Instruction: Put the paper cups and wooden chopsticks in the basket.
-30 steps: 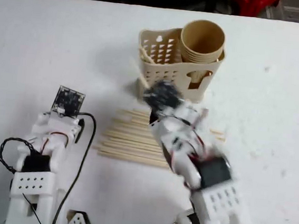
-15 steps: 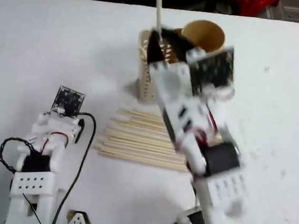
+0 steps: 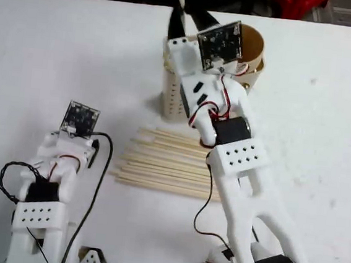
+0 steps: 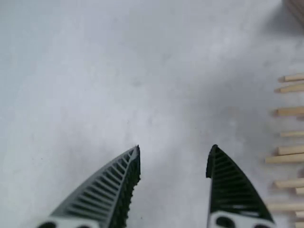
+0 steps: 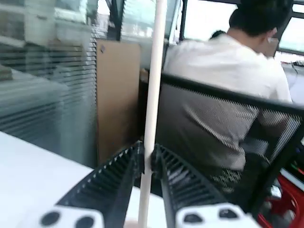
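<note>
— Where does the high view look from?
— From above, facing down at a slant across the table (image 3: 47,44).
— And the wrist cameras?
— The left sits close over the table, sharing the chopstick pile (image 4: 290,112) with the high view (image 3: 166,162). The right faces level, into the room (image 5: 47,80) behind.

White plastic left arm (image 3: 50,169) with a looped black cable (image 3: 103,165), white right arm (image 3: 240,175) with red wires (image 3: 225,102) and black motor block (image 3: 230,130), both with ribbed black fingers (image 4: 114,190)

Smooth pale wooden chopsticks (image 3: 159,167), matt plastic basket (image 3: 171,97), matt paper cups (image 3: 253,47)
</note>
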Tool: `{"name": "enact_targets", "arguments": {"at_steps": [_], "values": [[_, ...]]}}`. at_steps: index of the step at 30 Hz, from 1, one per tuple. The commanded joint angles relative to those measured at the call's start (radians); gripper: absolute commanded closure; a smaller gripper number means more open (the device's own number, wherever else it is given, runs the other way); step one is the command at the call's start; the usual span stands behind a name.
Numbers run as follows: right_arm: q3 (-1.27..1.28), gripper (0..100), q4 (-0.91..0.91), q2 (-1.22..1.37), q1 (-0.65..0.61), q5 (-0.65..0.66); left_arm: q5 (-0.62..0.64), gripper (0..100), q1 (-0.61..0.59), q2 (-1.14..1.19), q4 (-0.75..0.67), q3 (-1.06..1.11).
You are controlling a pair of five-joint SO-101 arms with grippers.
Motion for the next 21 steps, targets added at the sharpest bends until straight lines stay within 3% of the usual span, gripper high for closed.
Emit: {"name": "enact_targets", "arguments": {"at_steps": [1,5,10,12,15,21], "values": [[0.054,98.2,-0.056,-0.007,0.045,0.025,-0.008,77,-0.001,-0.01,-0.023,-0.005],[0.08,96.7,-0.027,-0.007,0.048,0.02,-0.008,77,-0.001,-0.01,-0.023,-0.005],[0.081,80.5,0.033,-0.008,0.048,0.018,-0.008,77,-0.001,-0.01,-0.023,-0.005],[0.081,78.3,0.099,-0.016,0.048,0.018,-0.008,77,-0.001,-0.01,-0.023,-0.005],[0.084,78.3,0.297,-0.074,0.056,0.025,-0.008,77,-0.001,-0.01,-0.023,0.0],[0.08,78.3,0.783,-0.325,0.199,0.066,-0.008,77,0.021,-0.015,-0.089,0.04]]}}
